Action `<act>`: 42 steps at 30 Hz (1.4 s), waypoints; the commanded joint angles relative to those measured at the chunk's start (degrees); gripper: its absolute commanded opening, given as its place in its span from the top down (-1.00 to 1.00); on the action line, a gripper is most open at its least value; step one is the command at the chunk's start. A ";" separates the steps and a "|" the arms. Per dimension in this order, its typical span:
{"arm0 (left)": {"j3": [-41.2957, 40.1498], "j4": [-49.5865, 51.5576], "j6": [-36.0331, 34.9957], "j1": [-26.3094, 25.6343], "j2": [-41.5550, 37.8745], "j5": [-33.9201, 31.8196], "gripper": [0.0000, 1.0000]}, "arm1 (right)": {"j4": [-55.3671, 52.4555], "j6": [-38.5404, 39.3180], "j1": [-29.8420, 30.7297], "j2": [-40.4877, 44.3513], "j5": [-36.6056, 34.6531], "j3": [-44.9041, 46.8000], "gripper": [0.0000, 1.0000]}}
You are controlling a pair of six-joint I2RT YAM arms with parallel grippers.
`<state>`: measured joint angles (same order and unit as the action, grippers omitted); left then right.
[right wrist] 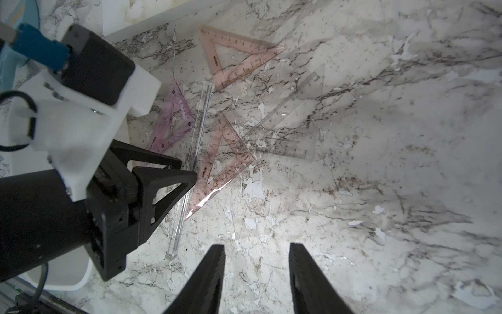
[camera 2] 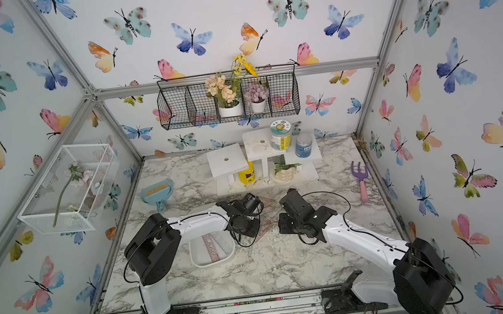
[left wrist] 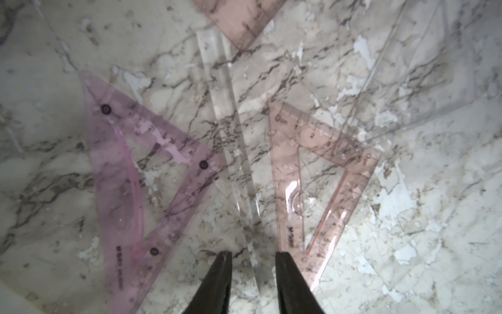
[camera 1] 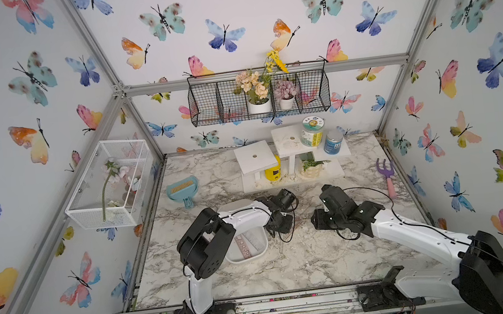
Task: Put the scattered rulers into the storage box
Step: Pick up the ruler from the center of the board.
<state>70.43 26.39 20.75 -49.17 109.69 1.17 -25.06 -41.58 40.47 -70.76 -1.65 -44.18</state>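
Partly, the left arm hides the storage box.

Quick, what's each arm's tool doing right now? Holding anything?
Left tool: open, jaws either side of the clear straight ruler, not gripping it.
Right tool: open, holding nothing.

Our count on the worktop: five loose rulers. That's two peach set squares, one purple set square, one clear set square and one clear straight ruler. In the one storage box we make out two more rulers, partly hidden by an arm. Two tools: left tool, right tool. Two wire baskets: one black basket, one white basket. Two jars, one garden fork.
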 commanded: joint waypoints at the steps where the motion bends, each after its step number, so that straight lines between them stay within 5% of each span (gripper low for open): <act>1: -1.74 -0.24 0.07 -0.42 2.09 -0.62 0.34 | 0.10 -0.61 -0.21 1.04 0.95 1.21 0.11; 23: -2.93 -0.82 0.42 -1.90 3.33 -1.18 0.52 | 0.63 -0.85 -0.21 1.87 1.06 2.44 0.11; 42: 0.16 2.31 0.61 -2.07 -0.36 -0.97 0.89 | 1.82 -0.65 -0.39 3.25 0.74 3.46 0.11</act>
<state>69.84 23.70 21.21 -50.65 109.89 -1.21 -24.21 -42.41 40.42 -68.66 -1.34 -41.78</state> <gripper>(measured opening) 0.122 0.446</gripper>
